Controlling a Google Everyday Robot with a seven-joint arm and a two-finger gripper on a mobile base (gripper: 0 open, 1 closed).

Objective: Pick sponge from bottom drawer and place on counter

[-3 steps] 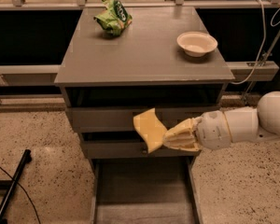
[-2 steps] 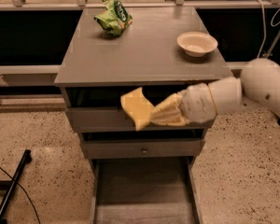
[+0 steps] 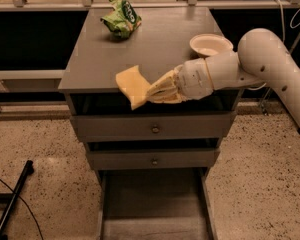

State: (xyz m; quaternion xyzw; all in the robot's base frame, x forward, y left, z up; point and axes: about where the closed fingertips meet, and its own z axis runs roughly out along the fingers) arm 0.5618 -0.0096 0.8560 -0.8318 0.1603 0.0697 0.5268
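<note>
Grey three-drawer cabinet [image 3: 152, 134] seen from the front and above. Its counter [image 3: 155, 49], the flat square top, is bare across the middle. The robot's white arm [image 3: 270, 59] reaches in from the right, crossing the counter's front right corner. The bottom drawer [image 3: 152, 199] stands pulled out toward the viewer, and the visible part of its grey floor holds nothing; the two upper drawers [image 3: 152, 129] are pushed in. The gripper [image 3: 151, 93] sits at the counter's front edge, its fingers closed on the right side of the sponge [image 3: 132, 85], which is tilted and overlaps the front lip near the middle. Whether the sponge touches the surface cannot be told. A white bowl [image 3: 210, 45] rests near the right edge just behind the arm, and a green snack bag [image 3: 121, 19] lies at the rear left, well apart from the sponge. Progress, as judged: the pick from the drawer is complete; remaining are moving the sponge fully over the counter, setting it down and releasing it.
</note>
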